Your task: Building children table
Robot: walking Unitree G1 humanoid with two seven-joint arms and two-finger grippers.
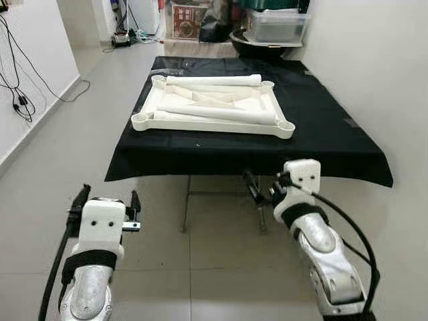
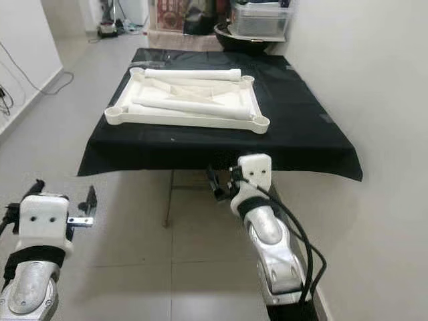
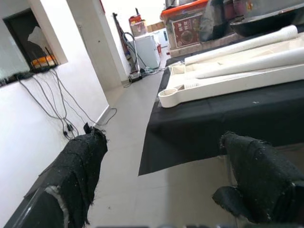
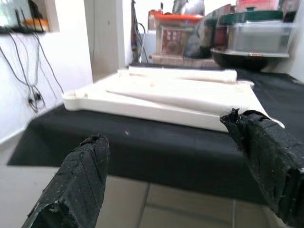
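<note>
A cream-white children's tabletop (image 1: pixel 214 124) lies upside down on a table draped in black cloth (image 1: pixel 200 154), with round leg sockets at its corners. Several white tube legs (image 1: pixel 214 80) rest loose across it. My left gripper (image 1: pixel 107 200) is held a little above table height, short of the table's near left corner, fingers (image 3: pixel 80 166) spread open and empty. My right gripper (image 1: pixel 261 188) is held above table height, just in front of the cloth's front edge, its fingers (image 4: pixel 80 180) also open and empty.
A white wall runs close along the right of the table. Cables (image 1: pixel 20 100) hang on the left wall. Beyond the table stand a dark bowl (image 1: pixel 257 43), a clear lidded box (image 1: pixel 275 25) and clutter. Grey tiled floor (image 1: pixel 73 147) lies to the left.
</note>
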